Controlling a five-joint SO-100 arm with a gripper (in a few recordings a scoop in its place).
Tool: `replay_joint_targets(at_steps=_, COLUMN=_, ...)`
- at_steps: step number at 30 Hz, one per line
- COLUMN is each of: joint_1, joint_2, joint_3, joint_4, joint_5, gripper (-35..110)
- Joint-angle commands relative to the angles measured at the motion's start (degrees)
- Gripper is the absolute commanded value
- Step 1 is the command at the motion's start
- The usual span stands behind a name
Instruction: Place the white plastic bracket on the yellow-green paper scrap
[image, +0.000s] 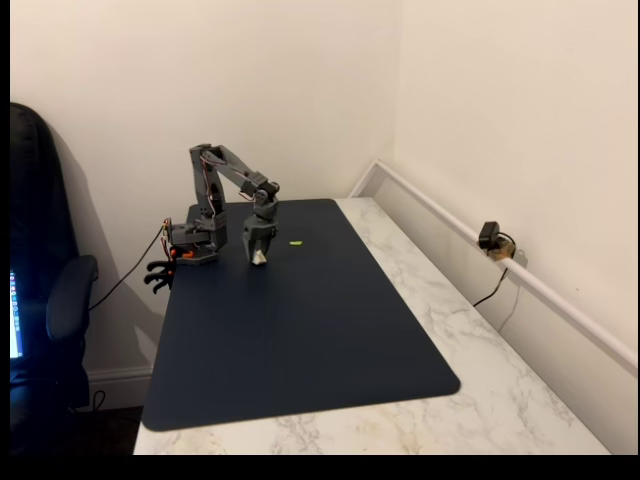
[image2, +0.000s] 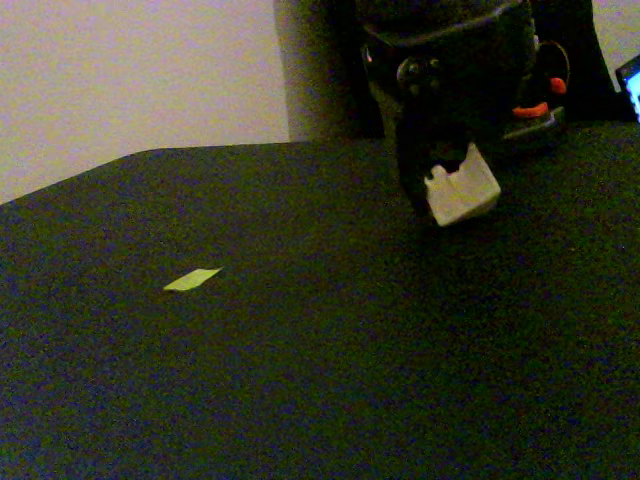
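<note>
Tool (image2: 455, 185) pointing down on folded arm, clamped on white plastic bracket (image2: 462, 190), apart from yellow-green paper scrap (image2: 192, 280).

cream walls (image: 200, 70) meet in a corner; white marble table (image: 520, 400), dark chair (image: 40, 300) at left

White bracket (image2: 462, 193), yellow-green scrap (image2: 192, 280), dark navy mat (image: 300, 330).

The surface (image: 520, 400) is a white marble-patterned top set in a room corner. A large dark blue mat (image: 300, 330) covers most of it. On the mat lie the yellow-green paper scrap (image: 296, 242) and the grey arm's base (image: 192, 245), clamped at the mat's far left edge.
</note>
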Motion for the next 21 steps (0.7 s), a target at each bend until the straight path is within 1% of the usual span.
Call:
replay_joint_targets(at_steps=1, joint_1=0.6, joint_2=5.5, joint_3=-4.1, joint_4=4.5, joint_5=-1.2, gripper=0)
replay_joint_targets(at_steps=7, joint_1=1.5, joint_2=7.4, joint_3=-15.6, joint_4=11.9, joint_5=-6.2, gripper=0)
replay_joint_targets(at_steps=10, joint_1=3.3, joint_2=6.5, joint_3=-20.5, joint_4=13.5, joint_5=-9.3, gripper=0)
replay_joint_targets(at_steps=16, joint_1=11.2, joint_2=4.6, joint_3=-28.1, joint_4=15.6, joint_5=-15.6, gripper=0)
replay_joint_targets(at_steps=21, joint_1=19.0, joint_2=1.3, joint_3=-33.2, joint_4=16.8, joint_5=-18.9, gripper=0)
